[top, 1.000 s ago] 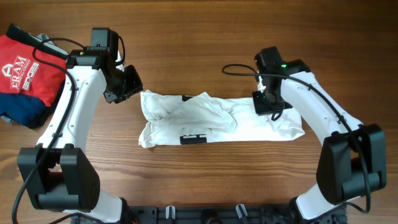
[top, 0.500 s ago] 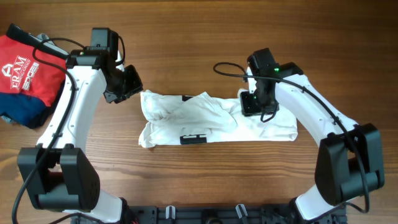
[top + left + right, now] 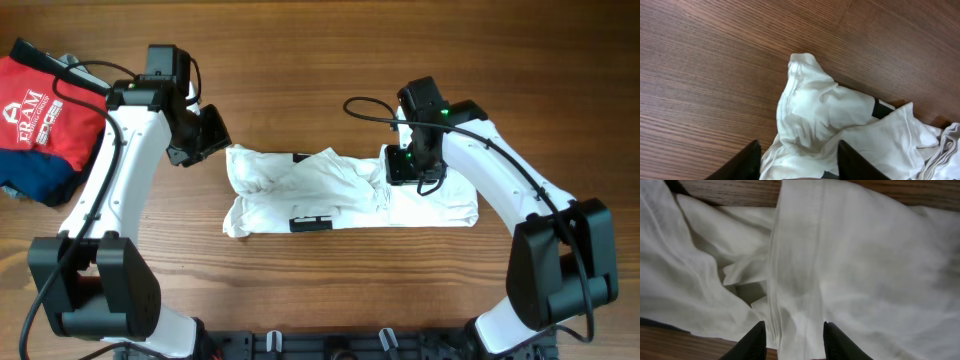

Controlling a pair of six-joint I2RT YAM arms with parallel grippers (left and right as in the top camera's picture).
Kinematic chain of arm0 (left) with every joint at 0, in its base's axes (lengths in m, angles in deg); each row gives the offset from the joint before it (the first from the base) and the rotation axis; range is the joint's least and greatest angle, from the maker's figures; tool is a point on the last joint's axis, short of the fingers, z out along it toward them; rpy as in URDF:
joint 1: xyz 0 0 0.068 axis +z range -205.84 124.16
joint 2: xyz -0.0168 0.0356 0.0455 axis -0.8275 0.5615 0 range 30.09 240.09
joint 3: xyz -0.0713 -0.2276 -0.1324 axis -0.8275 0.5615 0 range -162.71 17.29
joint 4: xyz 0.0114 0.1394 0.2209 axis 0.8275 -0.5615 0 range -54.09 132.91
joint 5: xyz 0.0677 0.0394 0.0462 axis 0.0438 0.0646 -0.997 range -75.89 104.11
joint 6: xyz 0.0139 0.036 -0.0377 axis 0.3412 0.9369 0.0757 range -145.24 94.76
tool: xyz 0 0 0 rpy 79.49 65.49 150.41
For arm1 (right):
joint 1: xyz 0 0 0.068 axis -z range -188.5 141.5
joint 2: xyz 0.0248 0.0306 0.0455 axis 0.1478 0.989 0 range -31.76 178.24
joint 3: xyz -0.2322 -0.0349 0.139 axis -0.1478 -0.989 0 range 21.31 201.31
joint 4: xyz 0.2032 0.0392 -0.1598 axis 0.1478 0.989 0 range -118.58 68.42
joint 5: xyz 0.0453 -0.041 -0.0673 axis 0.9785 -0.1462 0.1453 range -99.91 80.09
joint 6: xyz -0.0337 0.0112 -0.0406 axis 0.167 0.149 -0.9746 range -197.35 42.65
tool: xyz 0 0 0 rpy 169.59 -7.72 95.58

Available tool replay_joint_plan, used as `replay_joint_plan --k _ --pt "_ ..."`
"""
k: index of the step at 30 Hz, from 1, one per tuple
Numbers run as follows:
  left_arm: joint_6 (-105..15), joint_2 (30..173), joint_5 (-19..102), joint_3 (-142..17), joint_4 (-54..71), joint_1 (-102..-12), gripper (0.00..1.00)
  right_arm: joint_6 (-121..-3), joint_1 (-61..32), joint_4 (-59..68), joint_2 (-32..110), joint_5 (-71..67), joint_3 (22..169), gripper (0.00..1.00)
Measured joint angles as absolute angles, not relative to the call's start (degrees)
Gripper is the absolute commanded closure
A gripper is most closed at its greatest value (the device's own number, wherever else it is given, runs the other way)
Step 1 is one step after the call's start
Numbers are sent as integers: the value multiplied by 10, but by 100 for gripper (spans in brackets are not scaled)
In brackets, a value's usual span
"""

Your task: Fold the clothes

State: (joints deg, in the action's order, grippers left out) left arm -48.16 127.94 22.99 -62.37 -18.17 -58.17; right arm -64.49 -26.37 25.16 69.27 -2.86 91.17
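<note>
We judge the shirt [image 3: 340,195] soft and light (best pinched at a hem); left gripper [image 3: 798,150] apart, right gripper [image 3: 793,327] apart above a fold, just let go.

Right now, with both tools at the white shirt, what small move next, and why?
Probably lift the right tool away from the shirt: its fingers stand apart above the fold it has just let go, while the left tool hovers open at the other end.

white lettering, roughly "fram", on the red garment [image 3: 40,110]; smaller line beneath illegible
</note>
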Motion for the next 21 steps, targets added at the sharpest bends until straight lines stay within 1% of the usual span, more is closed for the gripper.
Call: replay_joint_plan --k 1,3,5,6,7,11,14,18,21 --pt "-480 1279 230 -624 -186 -582 43 -636 -264 256 693 -43 912 64" --pt "-470 1279 230 -624 -191 -582 41 -615 -263 274 693 -74 913 63" --pt "-460 1279 230 -620 -194 -582 39 -596 -258 285 687 -100 919 57" --pt "-454 1279 230 -613 -192 -582 39 -589 -251 286 678 -110 926 51" --pt "-448 1279 230 -602 -187 -581 37 -585 -241 286 664 -117 933 49" --pt "-437 1280 232 -539 -145 -581 36 -577 -193 292 589 -135 956 49" --pt "-433 1283 255 -485 -99 -582 36 -582 -167 317 570 -143 960 48" --pt "-431 1303 309 -424 -26 -582 36 -585 -164 322 571 -145 960 48" --pt "-431 1322 333 -396 -2 -589 37 -586 -164 323 571 -145 960 48"
